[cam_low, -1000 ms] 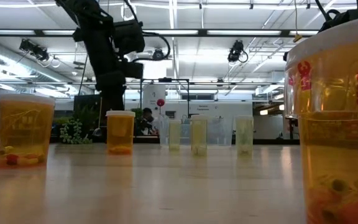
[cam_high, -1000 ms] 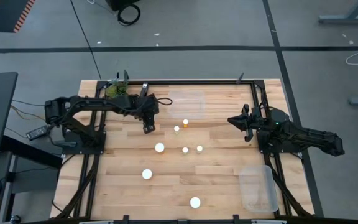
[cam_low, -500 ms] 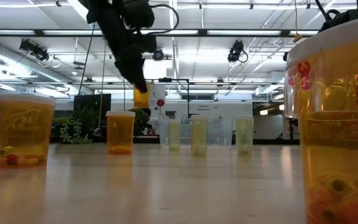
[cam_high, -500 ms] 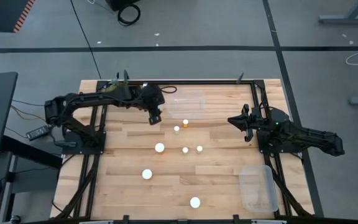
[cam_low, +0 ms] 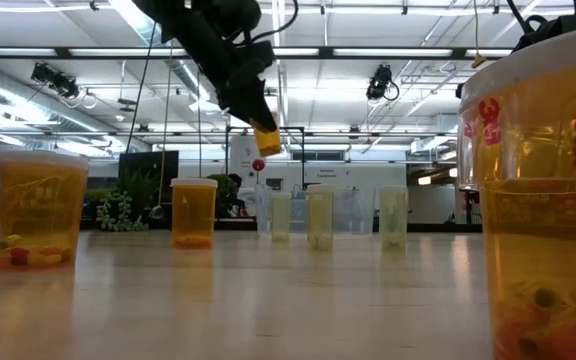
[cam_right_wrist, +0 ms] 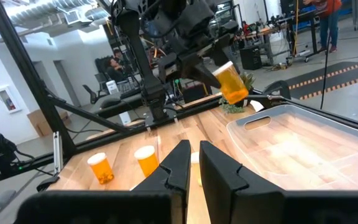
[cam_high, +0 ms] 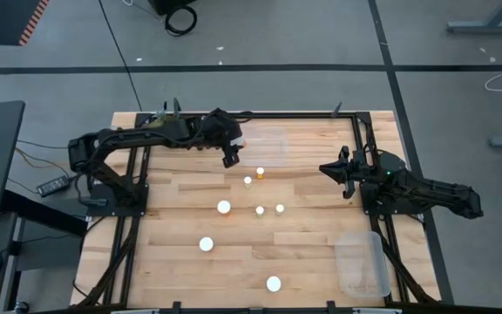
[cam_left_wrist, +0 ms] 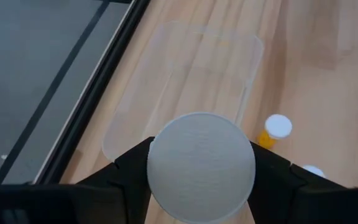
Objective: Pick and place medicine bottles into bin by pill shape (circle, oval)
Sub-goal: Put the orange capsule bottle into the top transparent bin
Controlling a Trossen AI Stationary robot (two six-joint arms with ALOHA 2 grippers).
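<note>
My left gripper (cam_high: 230,158) is shut on a small orange medicine bottle with a white cap (cam_left_wrist: 201,165), held in the air beside the near left corner of a clear bin (cam_high: 264,143) at the table's far middle. The bottle also shows in the low view (cam_low: 266,138) and in the right wrist view (cam_right_wrist: 231,81). Several more white-capped bottles (cam_high: 224,207) stand upright on the table's middle. My right gripper (cam_high: 338,171) waits shut and empty at the table's right (cam_right_wrist: 194,163). My left gripper pinches the bottle between its two fingers (cam_left_wrist: 132,169), one on each side, just below the white cap (cam_left_wrist: 201,165). The fingers slant down from the table's left. The bottle hangs tilted below the fingers (cam_low: 266,138), lifted clear of the table.
A second clear bin (cam_high: 362,262) lies at the near right corner. A green leafy clump (cam_high: 157,127) sits at the far left corner. A black frame rail (cam_high: 277,113) runs along the table's edges. People show in the room beyond (cam_right_wrist: 114,62).
My left gripper has gone up and toward the table's far right, from left of the bottles to the clear bin's near left corner, carrying the bottle clear of the table. The bottle now hangs more tilted.
</note>
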